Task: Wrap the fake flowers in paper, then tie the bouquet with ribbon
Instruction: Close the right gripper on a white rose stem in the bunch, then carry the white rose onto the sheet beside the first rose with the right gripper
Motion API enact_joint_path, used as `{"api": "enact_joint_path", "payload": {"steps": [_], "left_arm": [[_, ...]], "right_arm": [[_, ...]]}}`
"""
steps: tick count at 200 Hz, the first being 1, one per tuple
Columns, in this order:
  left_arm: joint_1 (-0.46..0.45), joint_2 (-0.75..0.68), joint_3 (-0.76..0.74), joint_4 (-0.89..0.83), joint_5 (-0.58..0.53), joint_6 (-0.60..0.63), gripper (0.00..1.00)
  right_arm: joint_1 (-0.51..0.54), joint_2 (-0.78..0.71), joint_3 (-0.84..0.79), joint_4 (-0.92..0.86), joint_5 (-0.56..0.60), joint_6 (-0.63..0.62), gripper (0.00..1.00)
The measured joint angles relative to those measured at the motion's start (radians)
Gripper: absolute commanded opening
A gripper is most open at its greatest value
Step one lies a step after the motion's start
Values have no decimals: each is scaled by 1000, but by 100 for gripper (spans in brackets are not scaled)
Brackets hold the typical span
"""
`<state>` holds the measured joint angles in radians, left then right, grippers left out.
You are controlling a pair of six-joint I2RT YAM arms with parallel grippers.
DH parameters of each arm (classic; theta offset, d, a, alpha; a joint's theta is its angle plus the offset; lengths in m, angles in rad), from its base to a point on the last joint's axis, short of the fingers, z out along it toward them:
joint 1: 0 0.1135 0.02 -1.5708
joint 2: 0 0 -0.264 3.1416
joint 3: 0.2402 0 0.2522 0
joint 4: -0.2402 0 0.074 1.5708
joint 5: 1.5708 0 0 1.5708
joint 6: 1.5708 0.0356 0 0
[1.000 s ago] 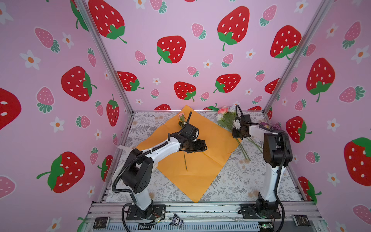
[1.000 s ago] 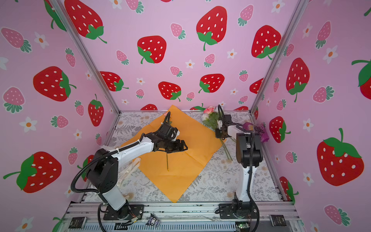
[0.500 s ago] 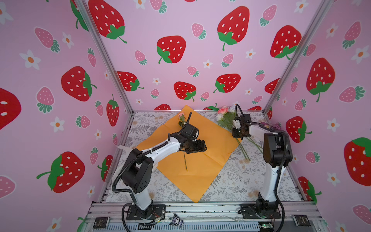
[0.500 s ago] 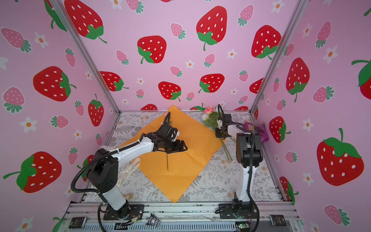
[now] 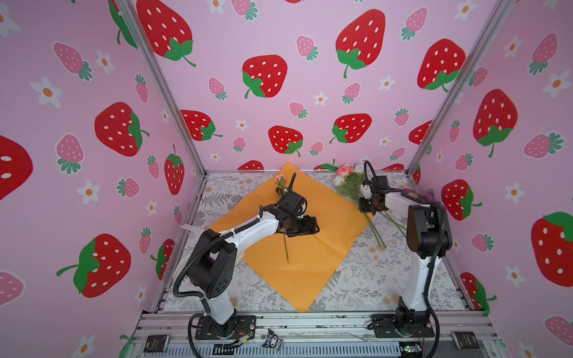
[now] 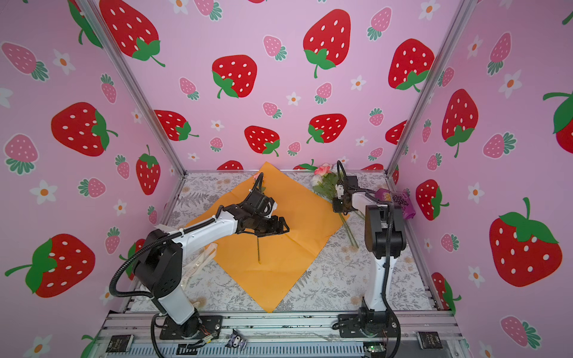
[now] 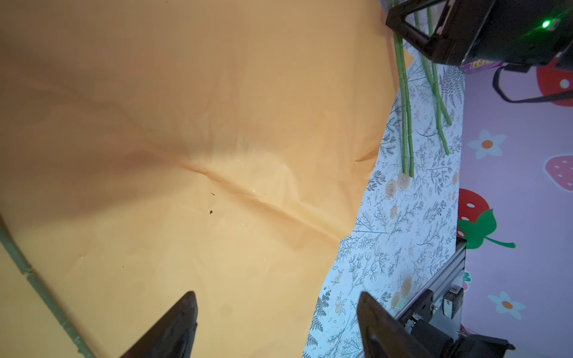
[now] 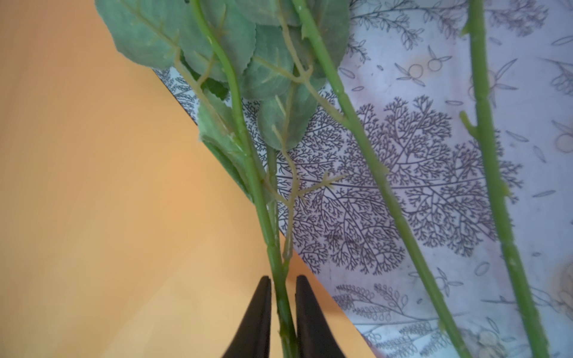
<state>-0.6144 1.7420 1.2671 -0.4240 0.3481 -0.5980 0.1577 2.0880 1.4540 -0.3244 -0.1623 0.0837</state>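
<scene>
Bouquet of fake flowers lies far right, just off the orange paper's right corner, blooms far and stems pointing near. The right gripper is pinching one stem (nearly closed). The left gripper hangs wide open and empty over the paper. Floral table is bare near right, with strawberry walls close around.

Orange wrapping paper lies diamond-wise on the table, with a single rose across it under the left gripper. The right gripper sits at the stems of the fake flowers.
</scene>
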Motion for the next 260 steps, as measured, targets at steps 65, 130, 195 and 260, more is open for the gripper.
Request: {"api": "enact_joint_path", "payload": {"steps": [65, 130, 195, 260], "left_arm": [[0, 0, 0, 0, 0, 0, 82], [0, 0, 0, -1, 0, 0, 82], [0, 0, 0, -1, -8, 1, 81], [3, -64, 0, -8, -90, 10, 81]], "right_arm": [[-1, 0, 4, -10, -5, 0, 17], [-2, -14, 16, -25, -9, -2, 9], [-2, -56, 16, -71, -30, -3, 8], [2, -196, 49, -101, -224, 44, 6]]}}
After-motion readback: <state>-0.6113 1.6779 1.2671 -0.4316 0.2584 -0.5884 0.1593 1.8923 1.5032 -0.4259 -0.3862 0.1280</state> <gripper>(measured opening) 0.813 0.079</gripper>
